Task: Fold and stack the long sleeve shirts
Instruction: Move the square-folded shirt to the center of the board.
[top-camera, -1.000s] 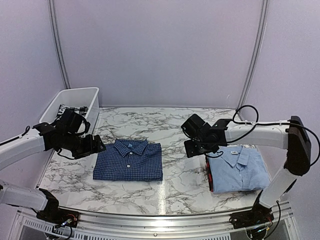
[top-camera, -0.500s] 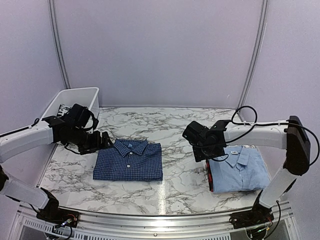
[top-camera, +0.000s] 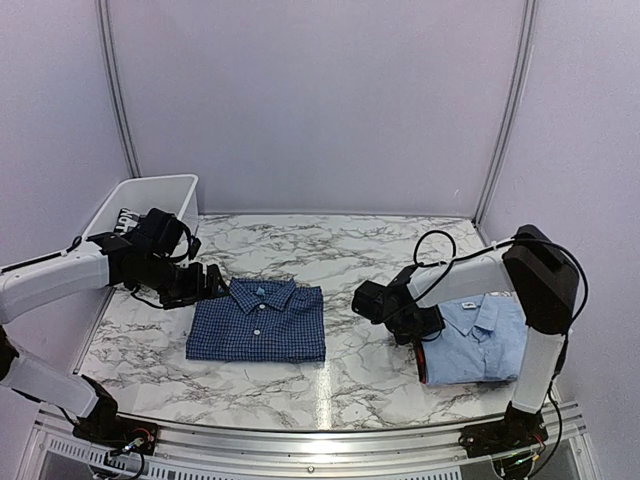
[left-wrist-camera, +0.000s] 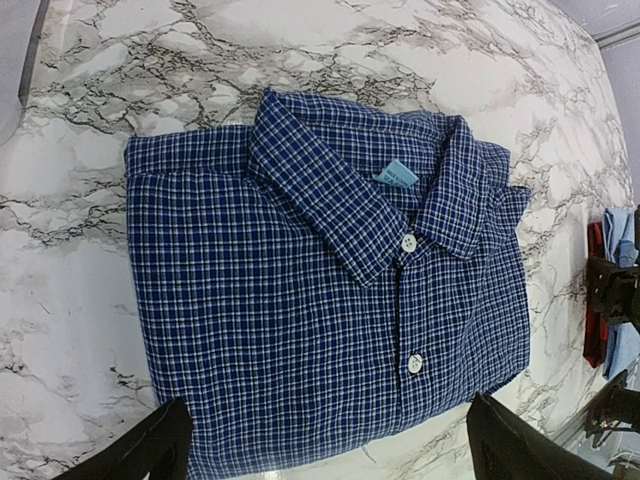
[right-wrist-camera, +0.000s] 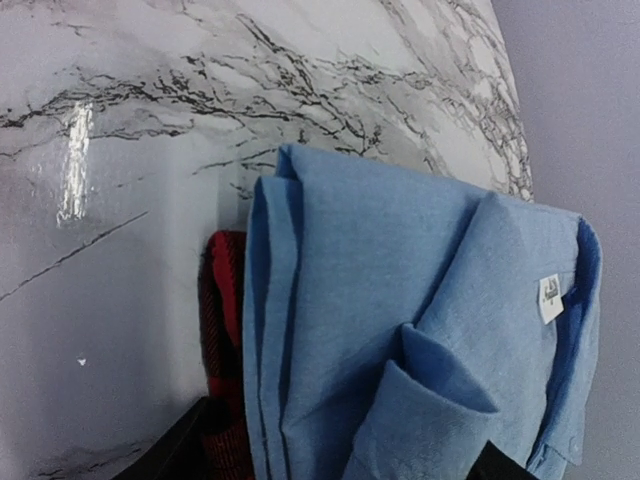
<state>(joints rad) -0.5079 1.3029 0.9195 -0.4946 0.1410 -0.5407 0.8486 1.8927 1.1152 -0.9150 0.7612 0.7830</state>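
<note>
The dark blue checked shirt (top-camera: 257, 320) (left-wrist-camera: 320, 270) lies folded on the marble table (top-camera: 350, 260), collar to the back. My left gripper (top-camera: 208, 283) (left-wrist-camera: 330, 462) hovers at its left edge, open wide. Its fingertips (left-wrist-camera: 150, 450) stand either side of the cloth's near edge and hold nothing. The light blue shirt (top-camera: 482, 340) (right-wrist-camera: 400, 330) lies folded at the right, white neck label (right-wrist-camera: 549, 297) showing. It rests on a red and dark garment (top-camera: 420, 352) (right-wrist-camera: 222, 320). My right gripper (top-camera: 418, 325) (right-wrist-camera: 340, 465) is low at this stack's left edge, open, with the blue cloth between its fingers.
A white bin (top-camera: 150, 198) stands at the back left with a dark printed item (top-camera: 125, 218) inside. Pale walls close the table at the back and sides. A metal rail (top-camera: 320, 445) runs along the near edge.
The left gripper has moved right to the checked shirt's left edge and opened wider. The right gripper has dropped and swung in to the light blue stack's left edge, elbow raised.
</note>
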